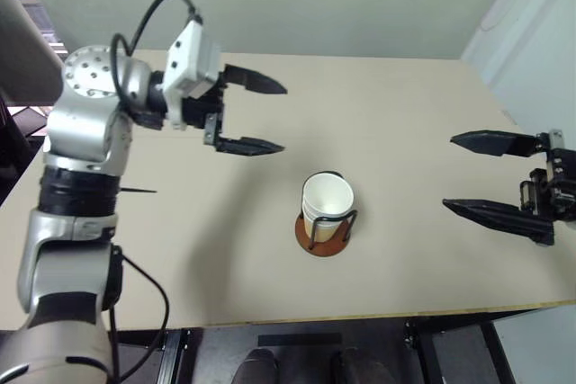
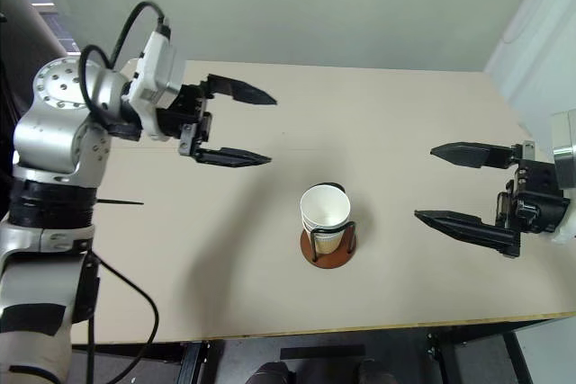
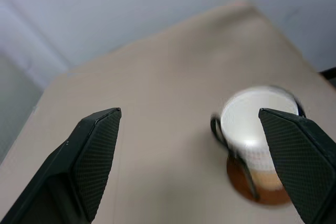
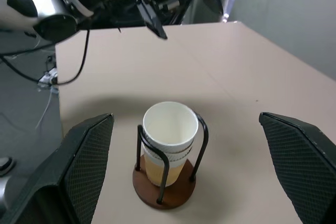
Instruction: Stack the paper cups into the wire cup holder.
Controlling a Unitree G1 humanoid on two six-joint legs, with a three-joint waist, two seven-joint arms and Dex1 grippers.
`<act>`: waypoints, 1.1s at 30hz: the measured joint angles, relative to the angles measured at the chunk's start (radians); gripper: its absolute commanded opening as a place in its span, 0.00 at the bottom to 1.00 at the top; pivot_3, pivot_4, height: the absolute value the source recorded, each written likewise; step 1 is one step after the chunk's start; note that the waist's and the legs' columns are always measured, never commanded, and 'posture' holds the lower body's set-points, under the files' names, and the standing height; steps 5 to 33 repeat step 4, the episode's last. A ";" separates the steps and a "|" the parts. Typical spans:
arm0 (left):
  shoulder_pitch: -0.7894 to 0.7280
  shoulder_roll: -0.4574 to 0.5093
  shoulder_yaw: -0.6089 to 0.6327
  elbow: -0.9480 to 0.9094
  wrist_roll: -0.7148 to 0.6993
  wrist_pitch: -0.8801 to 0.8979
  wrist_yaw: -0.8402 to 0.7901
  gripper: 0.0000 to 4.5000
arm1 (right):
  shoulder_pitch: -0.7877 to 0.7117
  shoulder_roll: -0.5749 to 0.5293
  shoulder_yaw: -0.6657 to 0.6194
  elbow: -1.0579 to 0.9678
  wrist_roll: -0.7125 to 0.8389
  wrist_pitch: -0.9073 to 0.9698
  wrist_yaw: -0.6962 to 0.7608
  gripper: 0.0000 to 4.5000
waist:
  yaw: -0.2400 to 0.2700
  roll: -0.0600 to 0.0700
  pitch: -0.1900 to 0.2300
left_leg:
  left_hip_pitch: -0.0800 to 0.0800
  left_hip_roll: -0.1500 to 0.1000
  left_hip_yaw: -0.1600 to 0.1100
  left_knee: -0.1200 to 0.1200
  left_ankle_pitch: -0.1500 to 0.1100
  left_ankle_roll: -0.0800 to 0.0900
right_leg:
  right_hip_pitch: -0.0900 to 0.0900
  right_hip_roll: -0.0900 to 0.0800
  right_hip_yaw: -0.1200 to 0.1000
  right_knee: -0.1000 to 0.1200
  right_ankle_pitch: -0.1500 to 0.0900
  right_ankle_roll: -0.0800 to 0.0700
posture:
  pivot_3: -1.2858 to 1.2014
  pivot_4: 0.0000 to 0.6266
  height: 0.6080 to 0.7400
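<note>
A pale beige table [image 1: 405, 132] seen from above holds a wire cup holder [image 1: 326, 231], made of thin black wire hoops rising from a round reddish-brown disc base. It stands near the middle of the table, a little toward the near edge. Nested paper cups [image 1: 327, 202] sit upright inside the holder, stacked one in another; their white rolled rims show layered at the top, with a white inside and a tan-orange band visible low down between the wires. The exact number of cups in the stack cannot be told. To the left, the left pincer [image 1: 268, 116] hangs in the air above the table, pointing toward the right, its two black fingers spread wide apart and holding nothing; it is well apart from the holder. To the right, the right pincer [image 2: 436, 183] points toward the left, its two black fingers also spread wide and empty, near the holder but not touching it. The holder stands between the two pincers.
</note>
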 measured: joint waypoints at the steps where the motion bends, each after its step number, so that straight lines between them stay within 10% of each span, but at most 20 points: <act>1: 0.061 0.046 0.025 -0.024 -0.007 0.023 -0.002 1.00 | 0.000 -0.005 0.018 0.015 -0.024 -0.006 0.020 1.00 | -0.002 0.000 0.000 | 0.000 0.000 0.000 -0.001 0.000 0.000 | 0.000 0.000 0.000 0.000 0.000 0.000 | 0.52 0.24 1.00; 33: 0.199 0.120 0.096 -0.060 -0.043 0.087 -0.004 1.00 | -0.005 -0.008 0.064 0.061 -0.082 -0.023 0.057 1.00 | -0.005 0.000 0.000 | 0.000 0.001 0.000 -0.002 0.000 -0.001 | -0.002 0.000 0.000 0.001 0.000 0.000 | 0.52 0.24 1.00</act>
